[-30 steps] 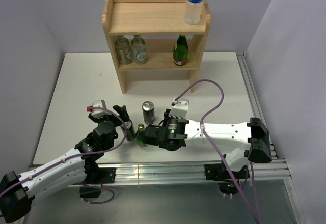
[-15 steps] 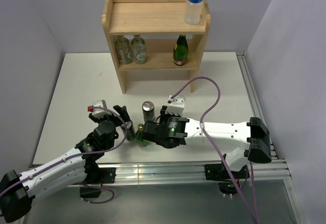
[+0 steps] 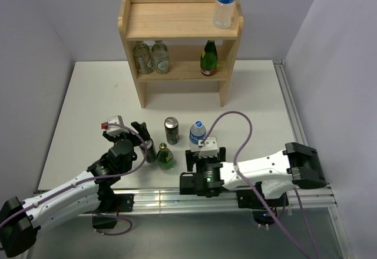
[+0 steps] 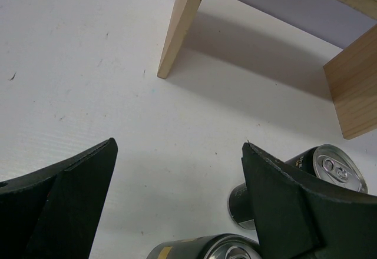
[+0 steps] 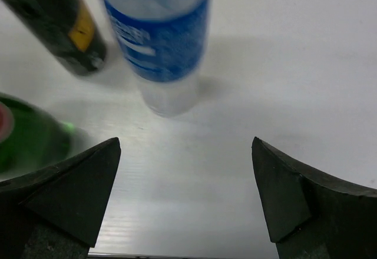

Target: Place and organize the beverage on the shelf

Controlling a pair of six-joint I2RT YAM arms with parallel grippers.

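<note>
The wooden shelf (image 3: 177,29) stands at the back, with a water bottle (image 3: 226,0) on its top right. Its lower tier holds two pale glass bottles (image 3: 151,57) and a green bottle (image 3: 208,57). On the table stand a dark can (image 3: 171,129), a water bottle (image 3: 198,134) and a green bottle (image 3: 165,156). A second can (image 3: 151,152) sits by my left gripper (image 3: 143,136), which is open. In the left wrist view, both cans (image 4: 330,170) (image 4: 206,250) lie beside the open left gripper (image 4: 179,147). My right gripper (image 5: 185,141) is open, short of the water bottle (image 5: 162,41).
The shelf's legs (image 4: 182,23) rise ahead of the left gripper. The table's near rail (image 3: 177,197) runs just behind the right wrist. A purple cable (image 3: 235,129) loops over the table at the right.
My right gripper has opened and drawn back towards the near edge, leaving the green bottle standing. The water bottle on the table has come into view. The left arm is still.
</note>
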